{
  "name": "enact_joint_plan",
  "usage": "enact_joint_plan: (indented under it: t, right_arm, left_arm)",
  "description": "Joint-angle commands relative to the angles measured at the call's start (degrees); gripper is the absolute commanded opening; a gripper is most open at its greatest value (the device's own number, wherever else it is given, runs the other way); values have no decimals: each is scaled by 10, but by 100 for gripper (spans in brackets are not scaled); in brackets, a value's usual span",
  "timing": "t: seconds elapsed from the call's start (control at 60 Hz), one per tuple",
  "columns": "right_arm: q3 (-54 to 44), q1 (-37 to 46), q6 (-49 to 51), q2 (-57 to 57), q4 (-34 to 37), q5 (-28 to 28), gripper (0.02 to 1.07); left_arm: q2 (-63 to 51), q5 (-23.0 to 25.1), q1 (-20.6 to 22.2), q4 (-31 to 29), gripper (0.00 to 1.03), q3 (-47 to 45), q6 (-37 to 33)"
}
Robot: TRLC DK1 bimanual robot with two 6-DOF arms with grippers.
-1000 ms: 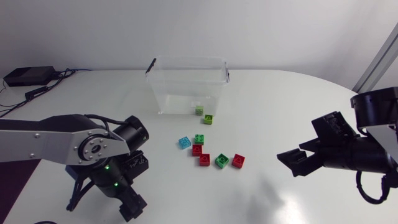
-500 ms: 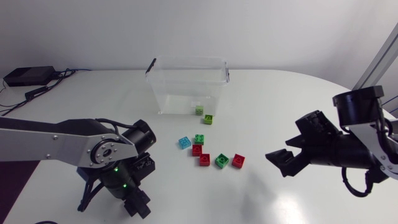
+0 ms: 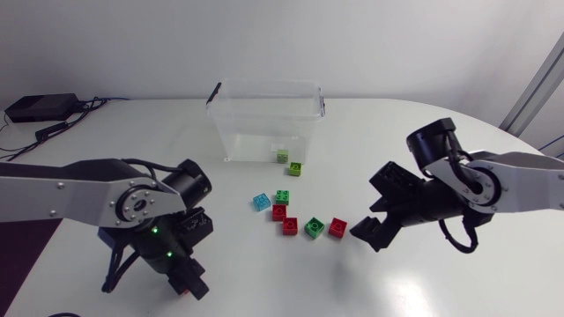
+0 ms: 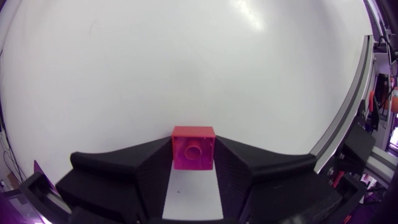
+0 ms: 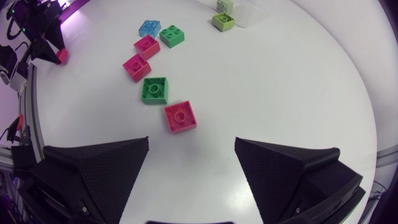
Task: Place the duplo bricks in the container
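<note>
Two grippers, two states. The left gripper (image 4: 193, 164) is clamped on a held red brick (image 4: 193, 143), both fingers pressing its sides so that it can be carried. It sits well apart from the container (image 3: 264, 85), which lies at about one o'clock from it. The right gripper (image 5: 191, 146) hangs spread wide with the nearest red brick (image 5: 180, 117) just to its left at nine o'clock, probably so it can straddle it. Five more loose bricks (image 5: 153, 89) lie beyond, toward nine to ten. A lime brick (image 3: 295, 168) rests just outside the container wall.

White table (image 3: 397, 150) with clear container (image 3: 264, 123), 7 loose bricks (image 3: 289, 226)
</note>
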State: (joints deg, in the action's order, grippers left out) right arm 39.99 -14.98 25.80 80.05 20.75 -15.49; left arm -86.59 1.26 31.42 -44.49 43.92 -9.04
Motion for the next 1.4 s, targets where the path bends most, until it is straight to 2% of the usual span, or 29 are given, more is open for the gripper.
enact_joint_plan:
  t: [0.0,0.283,0.533,0.7,0.8,0.9,1.083,1.167,1.383]
  right_arm:
    - [20,-7,29,37,-5,-15,102]
    - [46,-30,49,118,-17,-31,102]
    - [63,-41,51,153,-26,-22,98]
    - [70,-51,56,174,-26,-17,85]
    - [70,-58,56,184,-27,-12,69]
    - [69,-65,56,189,-36,-2,43]
    - [62,-72,53,190,-53,33,31]
    - [56,-71,52,177,-52,52,30]
    - [56,-67,51,119,-16,61,30]
  left_arm:
    - [25,3,-16,-17,28,40,-13]
    - [56,24,-65,-38,28,150,-28]
    - [60,32,-82,-22,28,233,-42]
    - [53,35,-97,26,28,269,-39]
    - [35,43,-112,58,28,294,-34]
    - [12,45,-126,88,28,310,-21]
    - [-25,44,-130,168,28,313,-6]
    - [-49,44,-133,205,28,325,10]
    - [-104,40,-133,275,28,366,35]
